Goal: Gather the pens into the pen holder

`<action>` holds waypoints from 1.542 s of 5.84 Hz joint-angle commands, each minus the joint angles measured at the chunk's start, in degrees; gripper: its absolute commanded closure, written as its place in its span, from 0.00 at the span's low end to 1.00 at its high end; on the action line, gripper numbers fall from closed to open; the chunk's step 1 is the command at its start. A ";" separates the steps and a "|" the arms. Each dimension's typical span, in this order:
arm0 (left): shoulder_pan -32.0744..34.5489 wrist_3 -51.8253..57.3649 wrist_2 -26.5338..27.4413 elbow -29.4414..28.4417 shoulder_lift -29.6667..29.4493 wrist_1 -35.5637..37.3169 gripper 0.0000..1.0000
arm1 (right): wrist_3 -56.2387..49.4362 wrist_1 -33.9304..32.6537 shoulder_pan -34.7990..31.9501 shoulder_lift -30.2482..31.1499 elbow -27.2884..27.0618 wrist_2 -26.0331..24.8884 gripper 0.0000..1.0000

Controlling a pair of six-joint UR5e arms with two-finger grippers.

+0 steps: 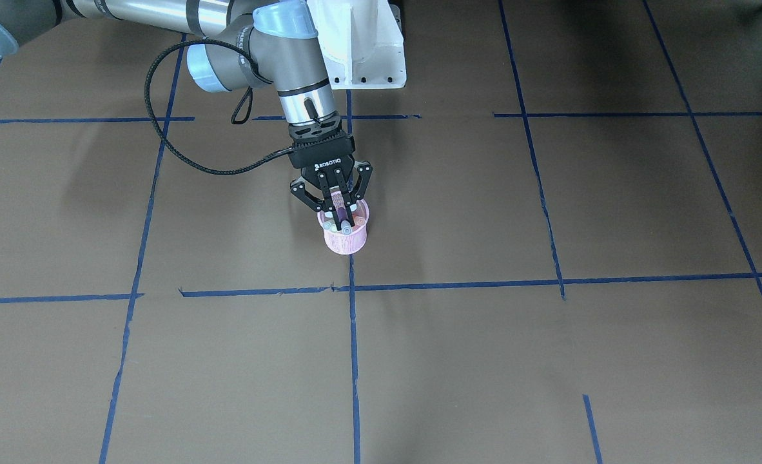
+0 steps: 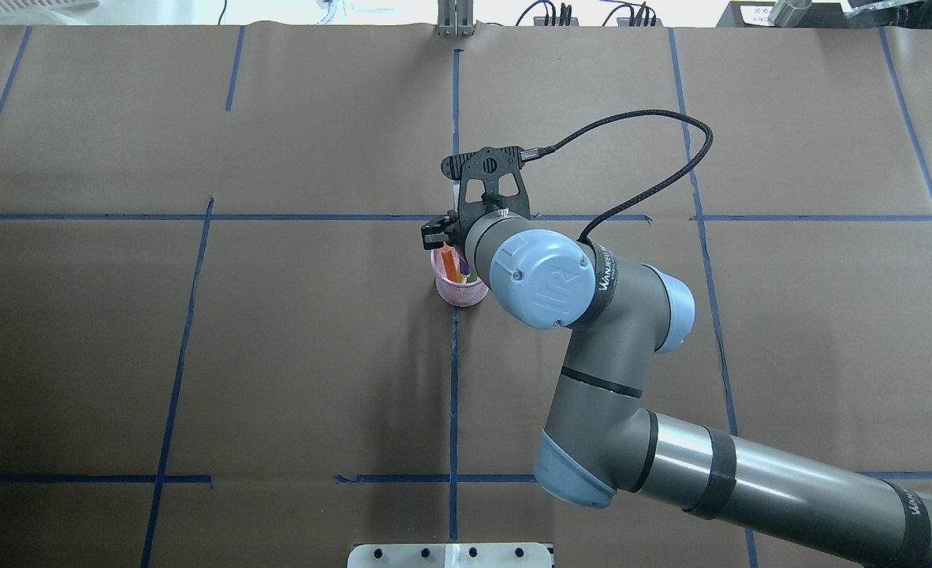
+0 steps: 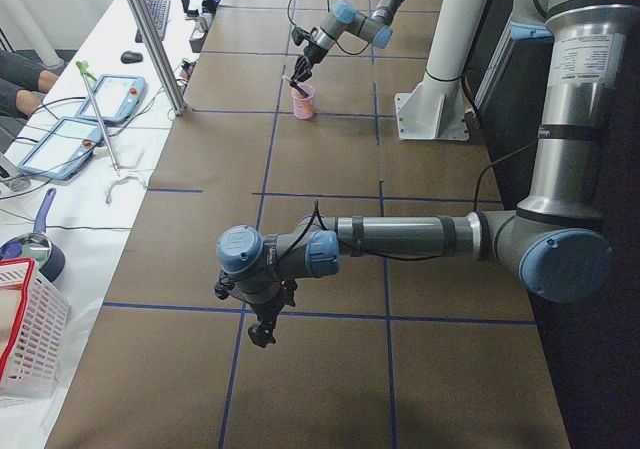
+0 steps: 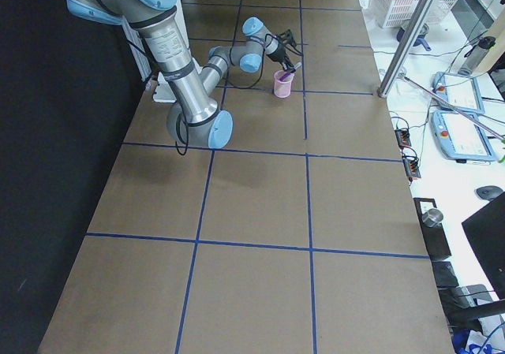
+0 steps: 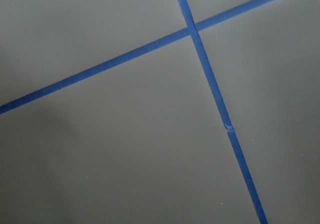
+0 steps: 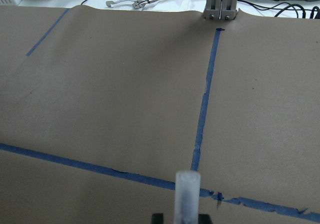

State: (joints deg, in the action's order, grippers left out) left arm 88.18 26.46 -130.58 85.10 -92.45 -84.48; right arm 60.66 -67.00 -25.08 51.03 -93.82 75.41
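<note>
Over pen holder [image 1: 345, 240], right pincer [image 1: 340, 209] gripping purple pen [image 1: 341, 205]

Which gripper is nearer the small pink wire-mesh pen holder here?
Right. The right gripper is directly over the pink wire-mesh pen holder, gripping the purple pen in it. The left gripper hangs far away along the table.

A pink mesh pen holder [image 1: 345, 240] shows a purple pen [image 1: 340, 207], an orange pen [image 2: 452, 263] and a hint of green; the black right tool [image 1: 340, 216] sits above; the surface [image 1: 548, 374] is brown, gridded with blue tape lines [image 1: 353, 361]
</note>
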 commanded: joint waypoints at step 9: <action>0.15 0.09 0.06 1.03 0.43 0.37 0.00 | -47.34 -42.60 -44.56 15.17 -12.01 54.57 0.00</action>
State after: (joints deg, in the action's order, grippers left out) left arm 88.30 26.54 -130.58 85.98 -92.09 -84.14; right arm 26.63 -108.04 -64.06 59.87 -106.47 128.50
